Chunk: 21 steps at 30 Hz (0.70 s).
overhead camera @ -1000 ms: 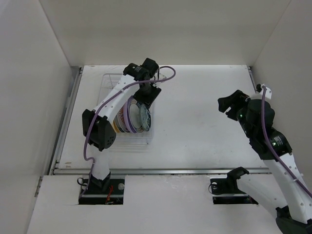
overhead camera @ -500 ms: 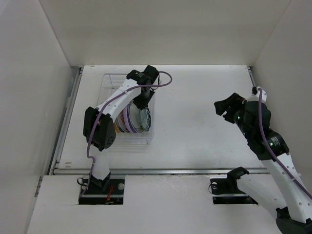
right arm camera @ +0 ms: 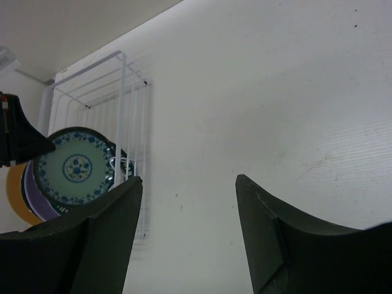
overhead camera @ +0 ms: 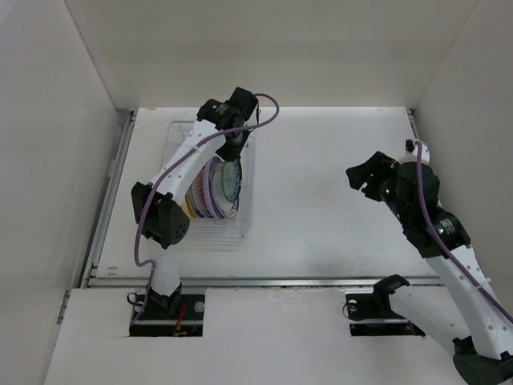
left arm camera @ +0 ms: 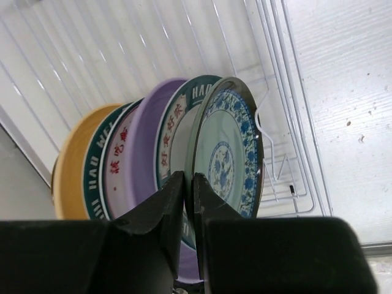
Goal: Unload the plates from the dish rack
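The white wire dish rack (overhead camera: 178,133) stands at the table's far left, with several plates upright in its slots. My left gripper (overhead camera: 233,147) is shut on the top rim of the teal patterned plate (overhead camera: 230,181), the rightmost one. In the left wrist view my gripper (left arm camera: 188,187) pinches that plate (left arm camera: 229,153). Behind it stand a teal-lettered white plate (left arm camera: 177,125), a lavender plate (left arm camera: 142,156) and a yellow-tan plate (left arm camera: 70,168). My right gripper (overhead camera: 361,176) is open and empty, held over the table's right side, far from the rack (right arm camera: 122,79).
White walls close in the table on the left, back and right. A metal rail (overhead camera: 264,281) runs along the near edge. The rack's right side wire (left arm camera: 282,110) stands close beside the held plate. Bare table lies between the rack and my right arm.
My left gripper moved to the teal patterned plate's rim, shut on it, and the plate now stands higher. My right arm drifted slightly left.
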Tool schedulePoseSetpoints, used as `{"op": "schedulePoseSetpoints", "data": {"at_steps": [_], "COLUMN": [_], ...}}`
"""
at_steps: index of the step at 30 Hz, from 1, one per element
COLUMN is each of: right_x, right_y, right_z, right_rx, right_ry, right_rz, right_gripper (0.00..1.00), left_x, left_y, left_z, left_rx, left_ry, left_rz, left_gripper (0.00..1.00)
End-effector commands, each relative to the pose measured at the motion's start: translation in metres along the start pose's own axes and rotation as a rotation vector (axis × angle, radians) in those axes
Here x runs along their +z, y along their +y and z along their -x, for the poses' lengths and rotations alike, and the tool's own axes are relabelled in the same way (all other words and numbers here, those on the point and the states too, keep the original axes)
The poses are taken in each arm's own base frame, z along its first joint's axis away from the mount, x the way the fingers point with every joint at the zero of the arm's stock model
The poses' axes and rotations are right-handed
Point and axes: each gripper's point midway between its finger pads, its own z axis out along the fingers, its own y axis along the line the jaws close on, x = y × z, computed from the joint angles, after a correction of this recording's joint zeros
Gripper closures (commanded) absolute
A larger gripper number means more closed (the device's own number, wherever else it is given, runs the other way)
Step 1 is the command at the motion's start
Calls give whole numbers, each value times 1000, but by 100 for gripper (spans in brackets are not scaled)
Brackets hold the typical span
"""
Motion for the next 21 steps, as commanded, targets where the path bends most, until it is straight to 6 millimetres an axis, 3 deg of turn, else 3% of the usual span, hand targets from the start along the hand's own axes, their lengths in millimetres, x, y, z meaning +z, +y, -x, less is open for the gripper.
{"op": "schedulePoseSetpoints", "data": {"at_steps": [1, 4, 5, 6, 8, 10, 11, 16, 18, 21], "right_x": [-9, -5, -2, -8, 3, 11, 25, 59, 67, 73], "right_y": [38, 70, 76, 91, 105, 115, 115, 128, 135, 139], "right_z": [23, 4, -5, -14, -22, -28, -37, -40, -53, -67], "right_rx": [-47, -85, -102, -111, -127, -134, -142, -180, -183, -182], "right_ry": [-49, 34, 67, 117, 151, 165, 196, 198, 252, 326], "right_rz": [170, 358, 403, 499, 576, 625, 617, 636, 685, 725], "right_gripper": [31, 21, 0, 0, 0, 0, 0, 0, 2, 15], "left_x": [-63, -98, -105, -112, -130, -139, -141, -135, -125, -127], "left_y": [14, 22, 22, 22, 22, 4, -4, -65, -75, -87], "left_z": [30, 44, 51, 54, 58, 61, 61, 41, 34, 28], "left_rx": [-51, -81, -73, -68, -67, -32, -20, 50, 53, 64], "left_ry": [-210, -327, -366, -396, -456, -486, -488, -388, -338, -317], "left_rz": [1, -4, -16, -29, -54, -162, -211, -540, -610, -683], "left_gripper": [100, 100, 100, 100, 100, 100, 100, 100, 100, 100]}}
